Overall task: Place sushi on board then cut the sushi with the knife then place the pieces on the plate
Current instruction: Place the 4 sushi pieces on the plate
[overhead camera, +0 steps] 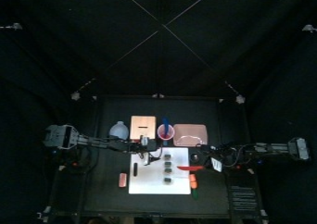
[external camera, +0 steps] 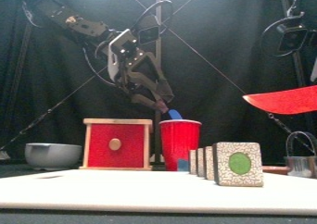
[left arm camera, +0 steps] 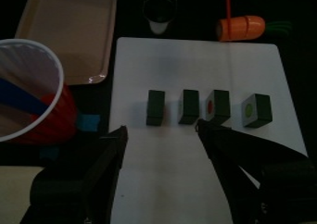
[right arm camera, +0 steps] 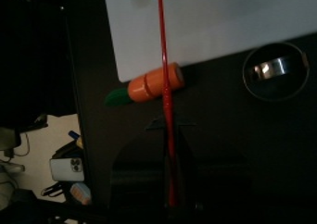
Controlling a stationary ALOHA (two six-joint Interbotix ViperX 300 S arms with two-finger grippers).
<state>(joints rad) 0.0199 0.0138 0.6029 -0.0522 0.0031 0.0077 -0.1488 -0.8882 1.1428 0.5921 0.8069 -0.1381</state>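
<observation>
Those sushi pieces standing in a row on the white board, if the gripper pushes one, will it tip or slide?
The sushi pieces stand upright as thin slabs, so a push along the row would probably topple one into its neighbour. Their flat, blocky sides suggest they won't roll. They look rigid, so a pinch likely won't squash them.
</observation>
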